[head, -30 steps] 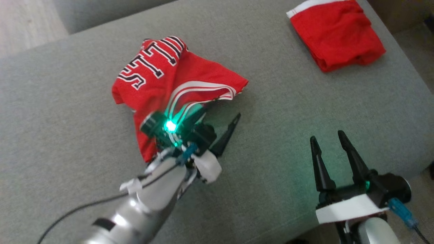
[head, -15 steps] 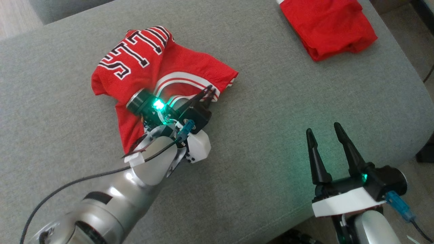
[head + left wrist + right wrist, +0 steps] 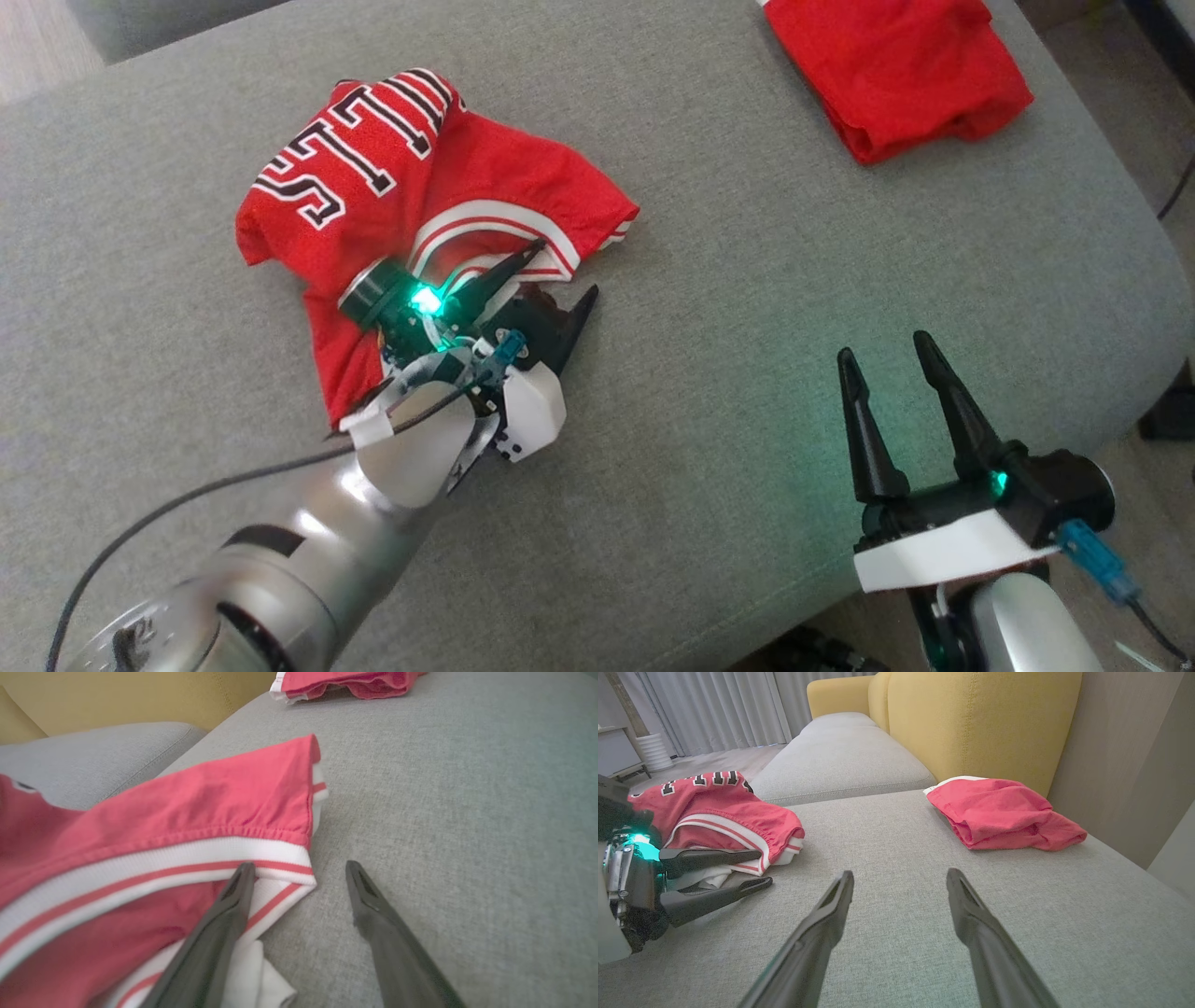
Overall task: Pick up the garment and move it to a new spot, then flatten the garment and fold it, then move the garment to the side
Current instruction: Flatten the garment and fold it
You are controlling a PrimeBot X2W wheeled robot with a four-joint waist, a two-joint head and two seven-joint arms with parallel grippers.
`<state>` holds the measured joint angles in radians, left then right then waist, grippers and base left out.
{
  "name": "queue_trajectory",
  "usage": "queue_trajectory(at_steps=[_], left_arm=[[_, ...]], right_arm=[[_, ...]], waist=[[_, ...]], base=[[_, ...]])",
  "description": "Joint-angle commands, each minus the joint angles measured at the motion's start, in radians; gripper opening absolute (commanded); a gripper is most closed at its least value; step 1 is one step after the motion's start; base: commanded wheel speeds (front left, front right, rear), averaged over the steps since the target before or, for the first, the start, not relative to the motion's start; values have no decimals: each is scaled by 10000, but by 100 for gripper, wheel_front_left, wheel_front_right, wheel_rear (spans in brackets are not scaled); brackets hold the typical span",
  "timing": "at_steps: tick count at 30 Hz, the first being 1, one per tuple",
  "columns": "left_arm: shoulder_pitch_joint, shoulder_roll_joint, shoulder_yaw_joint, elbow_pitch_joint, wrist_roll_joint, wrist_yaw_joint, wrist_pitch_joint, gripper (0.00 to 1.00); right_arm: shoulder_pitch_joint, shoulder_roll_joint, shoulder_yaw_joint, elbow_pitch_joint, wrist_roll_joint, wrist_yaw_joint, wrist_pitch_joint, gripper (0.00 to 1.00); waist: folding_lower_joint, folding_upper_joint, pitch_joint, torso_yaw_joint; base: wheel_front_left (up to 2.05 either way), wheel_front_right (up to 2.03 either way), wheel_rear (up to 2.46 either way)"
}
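Grey woven sofa cushion (image 3: 747,308) lies nearest, and over it the right gripper (image 3: 884,347) is held with fingers spread, nothing between them. Further on, the left gripper (image 3: 299,865) is parted too: one finger is laid on the striped hem of the crumpled red lettered jersey (image 3: 373,187), the other on bare cushion. Soft, light, limp cloth is expected; the ribbed trim is judged the firmest hold. Hem stitching is given by the left wrist view; the yellow backrest (image 3: 971,718) behind the folded red garment (image 3: 999,812) is given by the right wrist view.

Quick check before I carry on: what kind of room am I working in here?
Most likely a home living room: the work surface is a grey fabric sofa seat with a yellow upholstered backrest, and pale floor-length curtains hang beyond it.
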<state>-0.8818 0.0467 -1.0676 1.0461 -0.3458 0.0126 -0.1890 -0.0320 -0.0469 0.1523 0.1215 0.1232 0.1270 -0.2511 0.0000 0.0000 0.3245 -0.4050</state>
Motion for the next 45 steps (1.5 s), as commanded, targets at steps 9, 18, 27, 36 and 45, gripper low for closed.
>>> queue_trajectory(at_steps=[9,18,27,36,45], left_arm=[[-701,35,-220,456,-470,110,174,56],[-1000,35,-249,517,-1131,-131,-41,0],[-3265,35,10,-1005,-1450,-528,-670,0],[-5277,332,1427,-2708,-1370,-576,-724,0],[-2106,1503,1918,-3415,-2298,-987,-726,0]], right_arm=[[-286,-39,386,-222,88,37,-107,100],[-218,-44,252,-189,90,37,-107,100],[337,-37,124,-106,155,37,-107,100],[1064,-35,-155,-163,98,37,-107,100],[1412,-34,-559,-409,36,37,-107,100]], waist=[[0,0,97,-196],[0,0,-243,-228],[0,0,-1671,449],[0,0,-2792,1690],[0,0,-2944,3430]], base=[[0,0,0],[0,0,0],[0,0,0],[0,0,0],[0,0,0]])
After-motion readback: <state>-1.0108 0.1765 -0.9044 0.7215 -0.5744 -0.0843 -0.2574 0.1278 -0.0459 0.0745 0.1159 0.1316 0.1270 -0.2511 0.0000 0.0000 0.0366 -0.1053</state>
